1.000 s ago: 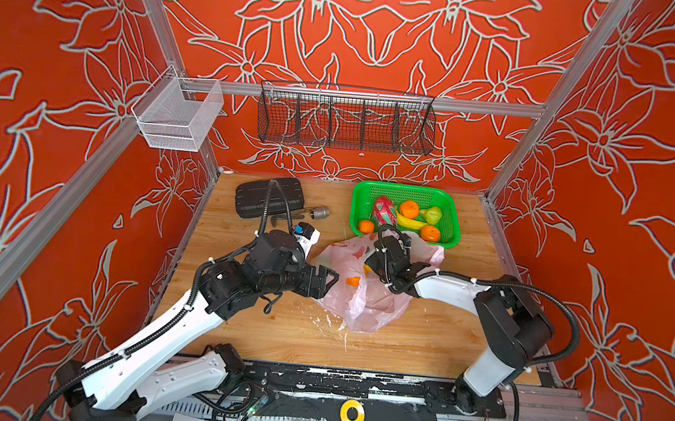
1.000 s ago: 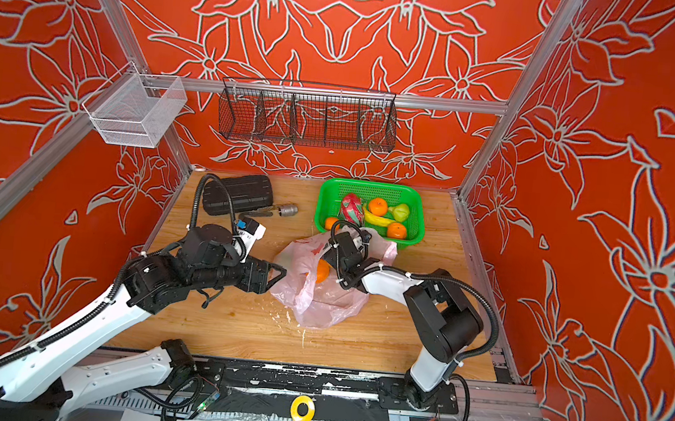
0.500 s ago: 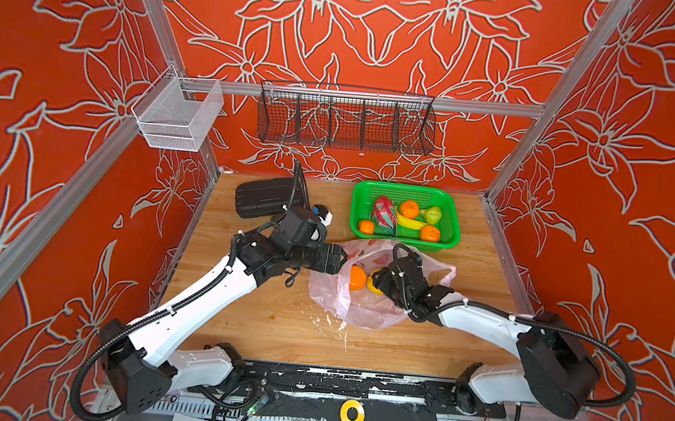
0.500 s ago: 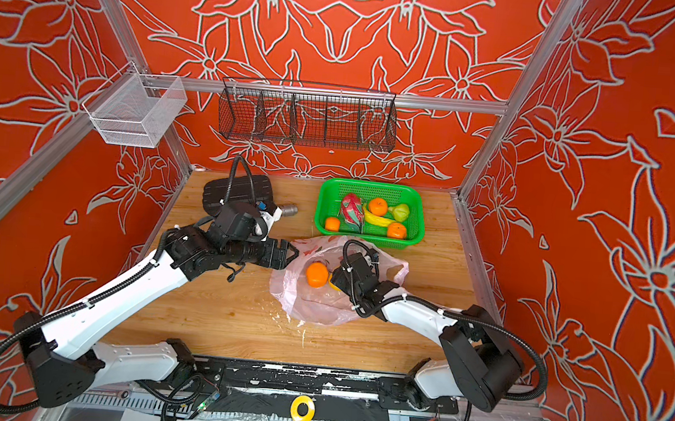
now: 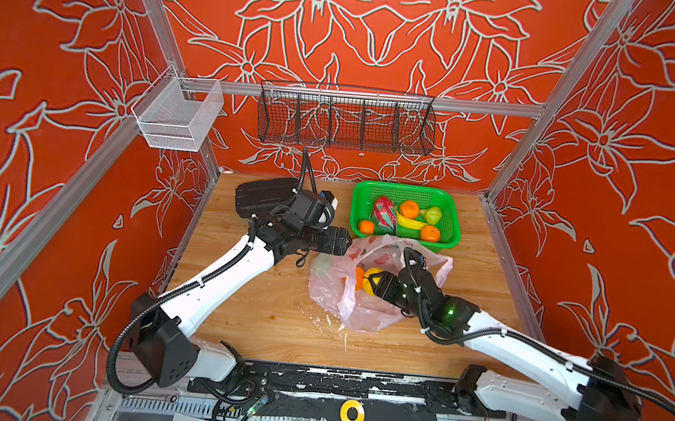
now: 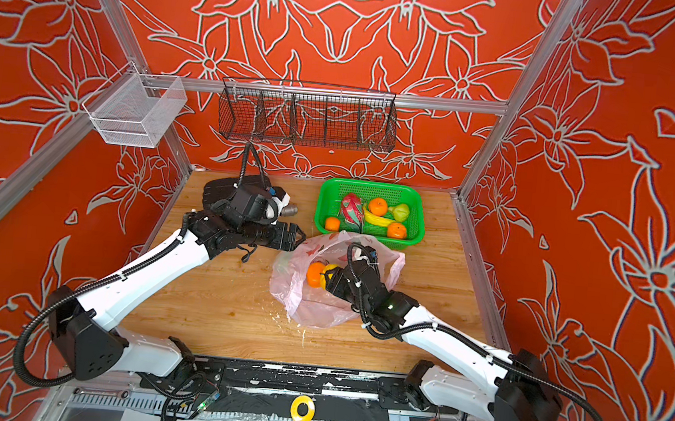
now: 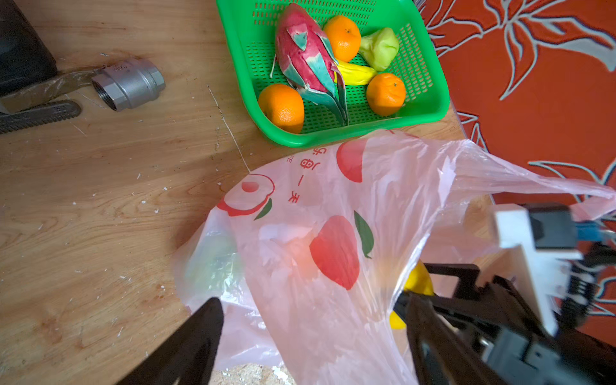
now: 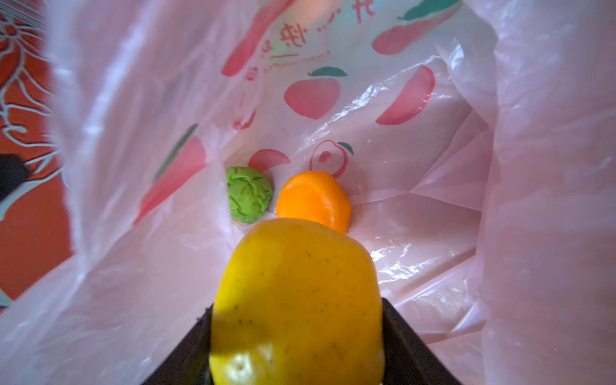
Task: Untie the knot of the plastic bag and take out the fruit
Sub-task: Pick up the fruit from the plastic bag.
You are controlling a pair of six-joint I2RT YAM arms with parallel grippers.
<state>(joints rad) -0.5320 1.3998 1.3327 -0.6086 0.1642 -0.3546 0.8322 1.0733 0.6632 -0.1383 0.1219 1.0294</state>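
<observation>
A thin, translucent pale pink plastic bag (image 5: 332, 302) with red fruit prints lies crumpled on the wooden desk (image 5: 259, 317), somewhat right of its middle, its mouth gaping open. The right claw (image 5: 375, 283) reaches into that mouth and pinches a yellow round toy fruit (image 8: 296, 293), which fills the gap between its black fingers (image 8: 406, 356). Deeper in the bag lie a smooth orange toy fruit (image 8: 315, 200) and a bumpy green toy fruit (image 8: 249, 194), just beside each other. The left claw (image 6: 299, 238) hangs at the bag's far left rim with its fingers (image 7: 200, 336) spread wide; in the left wrist view the pink film lies between them, but whether either finger touches it I cannot tell. Just beyond the bag, by the desk's far edge toward the far right corner, stands a green perforated plastic basket (image 5: 404, 189), and the bag's far side reaches its near rim. In the basket lie a pink-green dragon fruit (image 5: 383, 215), three oranges (image 5: 409, 209), a pale green fruit (image 5: 432, 214) and a yellow banana (image 5: 410, 223). A black ribbed case (image 5: 260, 196) sits in the far left corner, a grey metal pipe fitting (image 7: 128, 83) beside it.
</observation>
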